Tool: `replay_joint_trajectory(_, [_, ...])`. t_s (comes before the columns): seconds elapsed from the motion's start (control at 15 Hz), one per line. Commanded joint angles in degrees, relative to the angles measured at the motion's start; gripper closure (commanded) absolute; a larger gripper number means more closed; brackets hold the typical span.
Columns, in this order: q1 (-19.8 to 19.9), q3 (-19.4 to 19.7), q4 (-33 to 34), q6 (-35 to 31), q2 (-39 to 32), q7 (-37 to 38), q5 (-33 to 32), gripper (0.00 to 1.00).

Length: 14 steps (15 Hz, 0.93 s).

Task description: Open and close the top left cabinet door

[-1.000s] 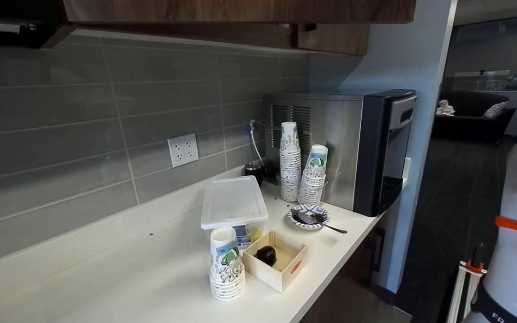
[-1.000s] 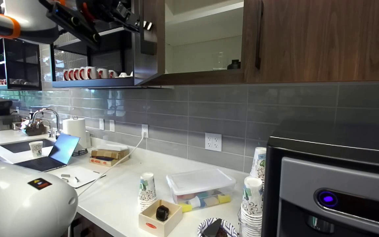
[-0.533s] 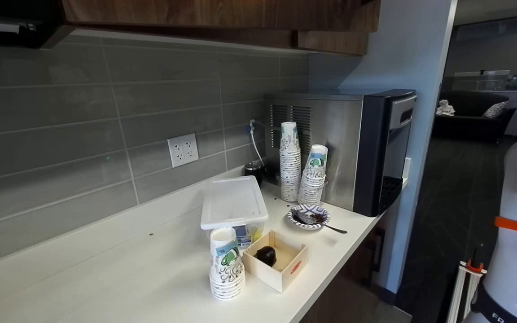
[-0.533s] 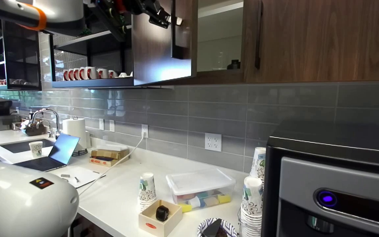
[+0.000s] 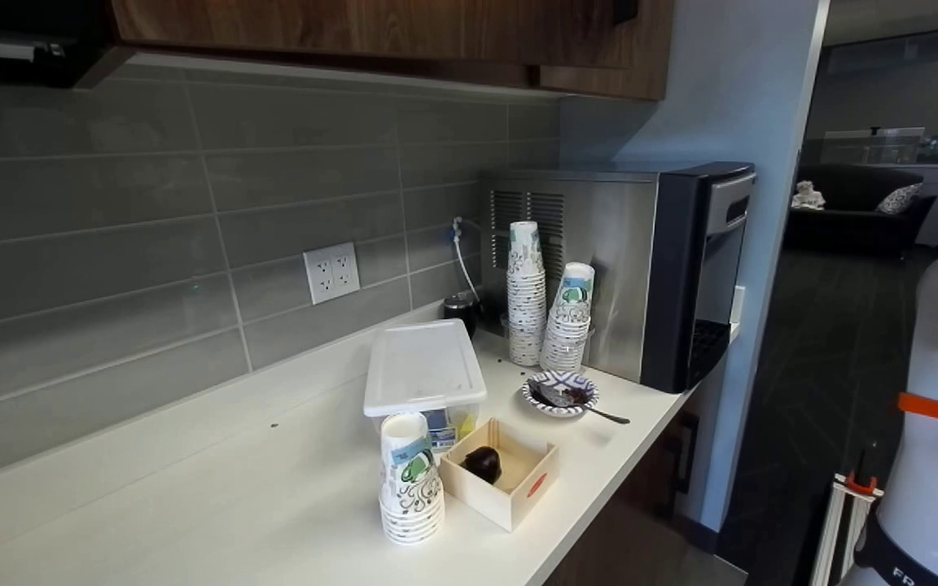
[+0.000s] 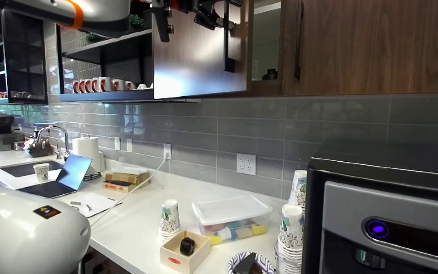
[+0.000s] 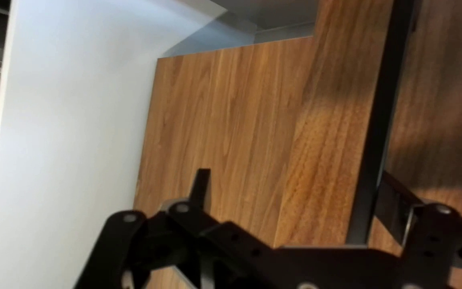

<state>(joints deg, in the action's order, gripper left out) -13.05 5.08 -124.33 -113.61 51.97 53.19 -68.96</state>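
The top left cabinet door (image 6: 192,61), brown wood grain, stands partly open in an exterior view. Its underside and lower front (image 5: 355,28) show in an exterior view too. Its dark bar handle (image 6: 226,45) is by its right edge. My gripper (image 6: 219,19) is at the upper part of the handle, with a light fingertip beside the bar. In the wrist view my gripper (image 7: 295,174) is open, its fingers wide apart. The handle (image 7: 377,132) runs between them, close to the right finger; I cannot tell if they touch.
The narrower brown door (image 6: 375,49) with its own handle is beside the opening; it also shows in the wrist view (image 7: 215,120) near a pale wall (image 7: 74,120). An open shelf with mugs (image 6: 105,84) is left. An ice machine (image 6: 386,213), cups and boxes stand below.
The door has swung toward closed. Its free edge and handle have moved right in an exterior view, and the gap has narrowed. My gripper has moved right along with the handle.
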Motion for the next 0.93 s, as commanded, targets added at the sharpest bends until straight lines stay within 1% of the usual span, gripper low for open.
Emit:
replay_joint_trajectory(0.0, [1.59, 3.10, 2.93, -9.43, -3.63, -3.32, 3.96, 0.00])
replay_joint_trajectory(0.13, [2.20, 4.34, 3.95, -14.12, -5.57, -5.36, 7.29, 0.00])
replay_joint_trajectory(0.33, [3.78, 4.94, 5.55, -20.00, -8.96, -9.84, 14.00, 0.00])
replay_joint_trajectory(0.6, [7.32, 3.43, 7.38, -24.40, -13.10, -16.76, 23.32, 0.00])
replay_joint_trajectory(0.87, [10.58, 0.76, 8.57, -25.59, -15.20, -24.28, 34.37, 0.00])
